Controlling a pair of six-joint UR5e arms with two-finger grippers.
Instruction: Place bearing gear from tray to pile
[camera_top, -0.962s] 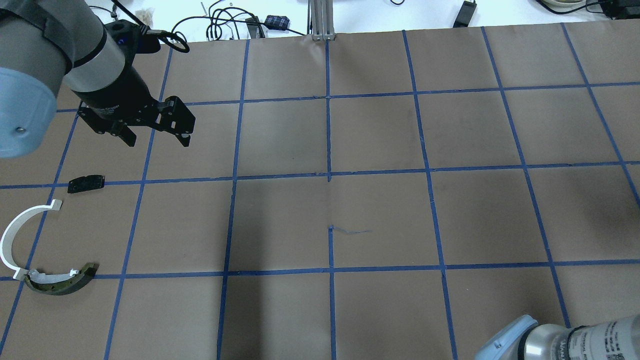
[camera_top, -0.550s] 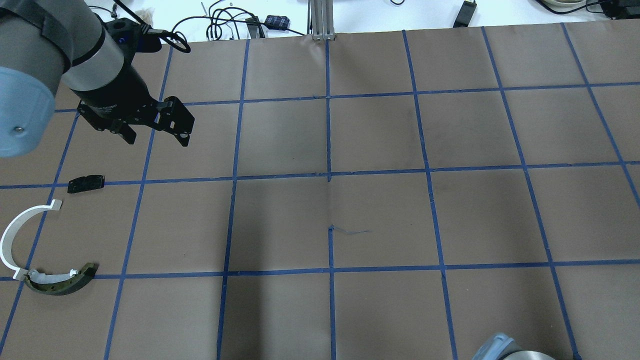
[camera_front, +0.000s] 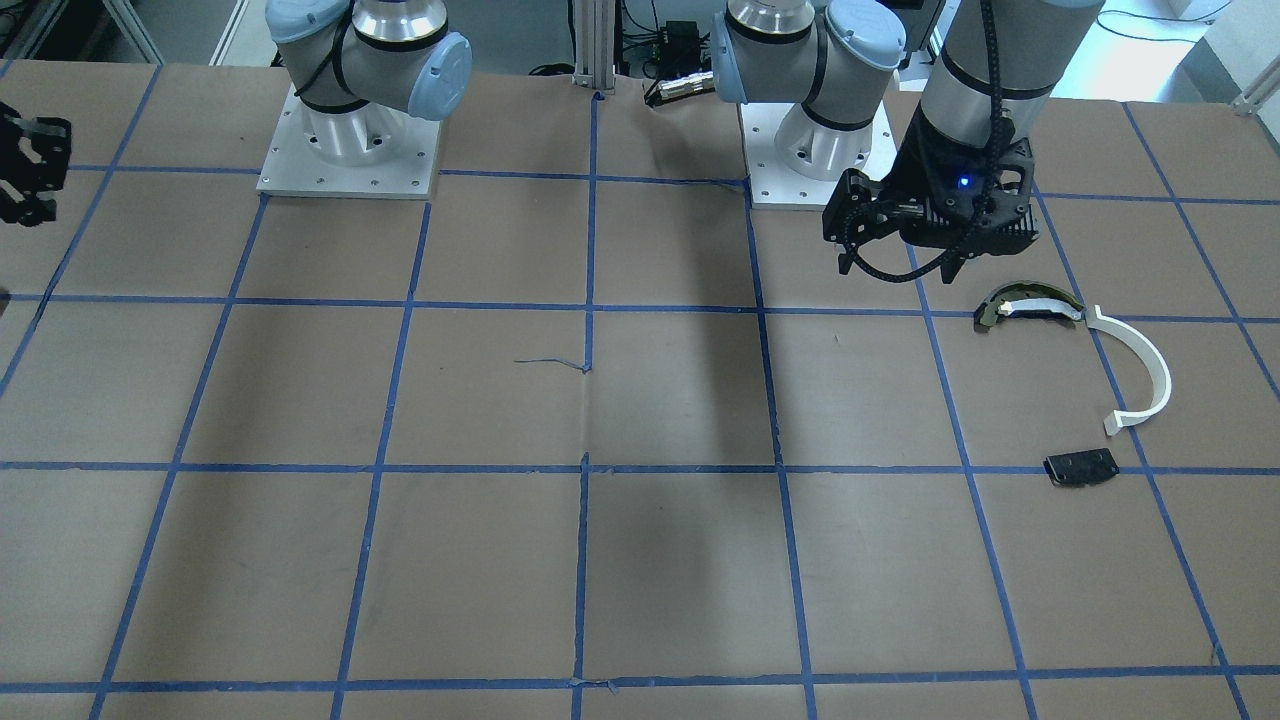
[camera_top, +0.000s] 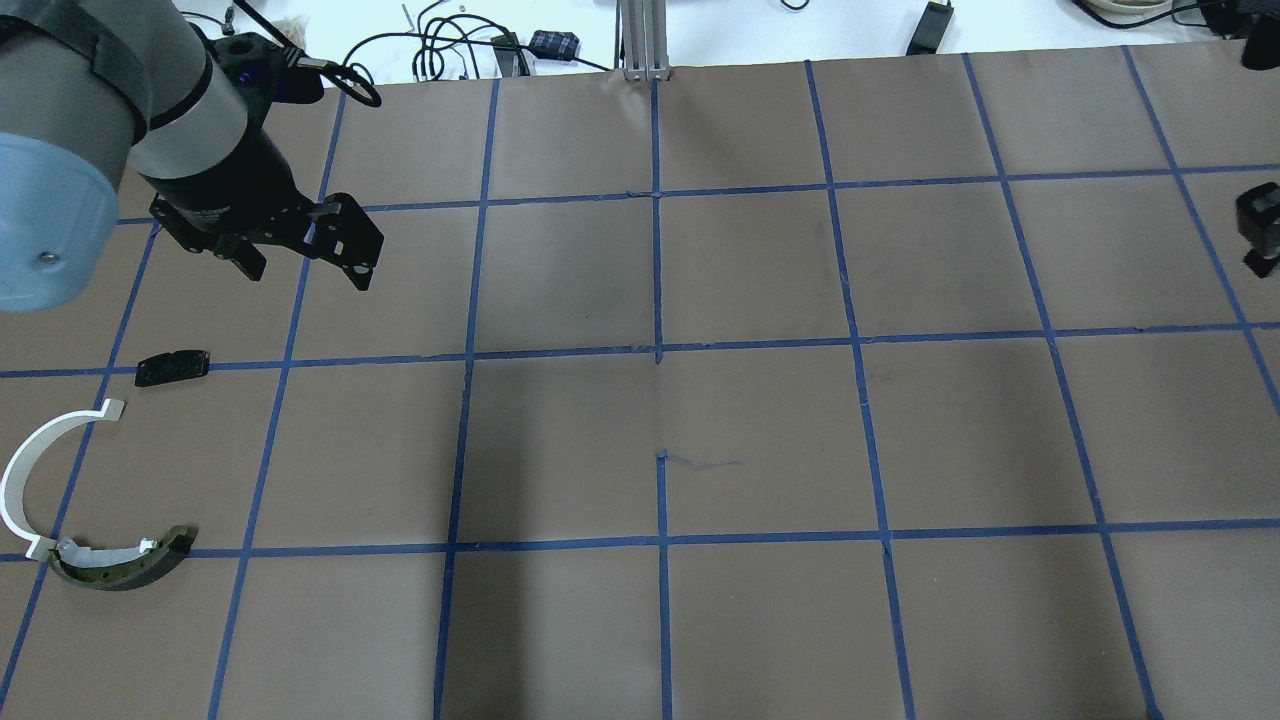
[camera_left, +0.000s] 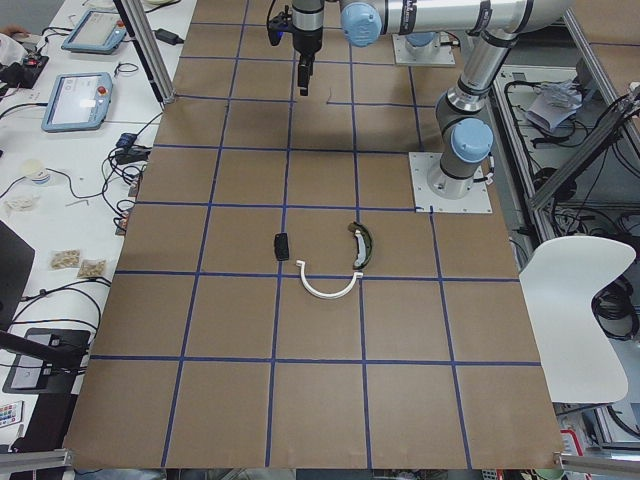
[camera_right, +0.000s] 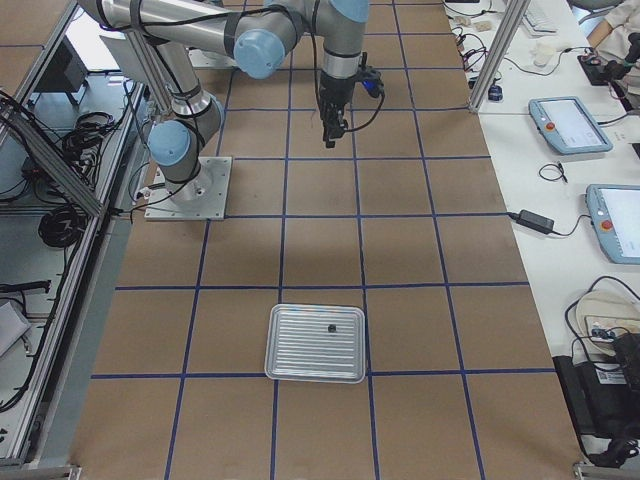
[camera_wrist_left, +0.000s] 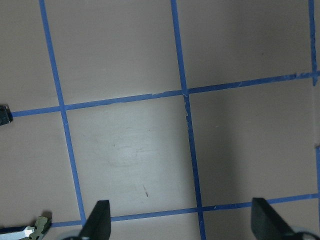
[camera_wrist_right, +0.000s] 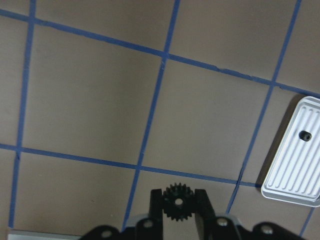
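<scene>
My right gripper (camera_wrist_right: 176, 200) is shut on a small black toothed gear (camera_wrist_right: 176, 201) and holds it high above the table. It shows at the right edge of the overhead view (camera_top: 1258, 240) and at the left edge of the front view (camera_front: 22, 195). The ribbed metal tray (camera_wrist_right: 292, 165) lies to its right with one small black part (camera_wrist_right: 304, 135) on it. The pile is a white half-ring (camera_top: 25, 470), a dark curved piece (camera_top: 125, 568) and a black plate (camera_top: 172, 367). My left gripper (camera_top: 305, 272) hangs open and empty above the table beyond the pile.
The table is brown paper with a blue tape grid. The tray (camera_right: 316, 343) lies toward the table's right end, outside the overhead and front views. Cables and a metal post (camera_top: 645, 40) stand along the far edge. Both arm bases (camera_front: 350, 150) are bolted at the near edge.
My right arm's elbow has left the bottom of the overhead view, and its gripper now shows at the right edge. My left gripper has barely moved.
</scene>
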